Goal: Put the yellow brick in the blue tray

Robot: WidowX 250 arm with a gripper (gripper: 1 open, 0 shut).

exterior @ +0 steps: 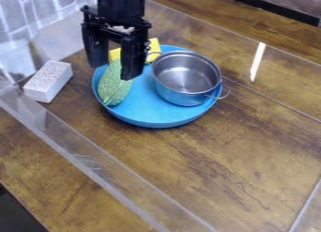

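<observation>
The blue tray (148,112) lies left of centre on the wooden table. My black gripper (113,59) hangs over the tray's back left part, pointing down, its jaws open. The yellow brick (116,54) shows between and behind the fingers (133,67), at the tray's back edge, mostly hidden by them. Whether the fingers touch the brick cannot be told. Nothing is lifted.
A green bumpy vegetable (113,86) lies on the tray's left side, just under the gripper. A round steel pot (186,79) stands on the tray's right side. A grey-white speckled block (48,81) rests on the table to the left, near a clear plastic wall.
</observation>
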